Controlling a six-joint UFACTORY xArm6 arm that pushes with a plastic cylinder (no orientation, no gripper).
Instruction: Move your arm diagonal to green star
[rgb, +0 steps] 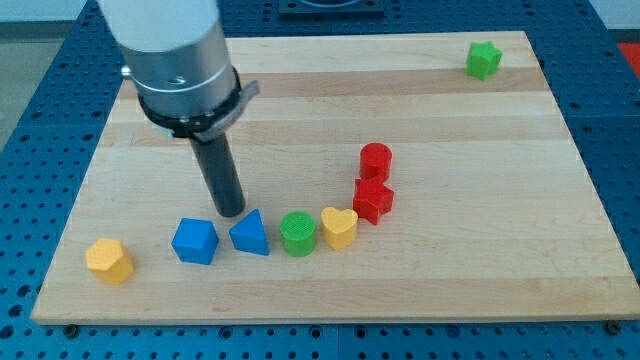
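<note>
The green star (483, 60) sits alone near the board's top right corner. My tip (230, 211) is at the lower left of the board, far from the star. It stands just above the gap between the blue cube (195, 241) and the blue triangular block (250, 234), close to both. The rod hangs from the arm's grey body at the view's top left.
A curved row runs along the lower board: yellow block (109, 260) at the far left, green cylinder (298, 234), yellow heart (339, 227), red star-like block (373, 200), red cylinder (376, 160). The wooden board (420, 280) lies on a blue perforated table.
</note>
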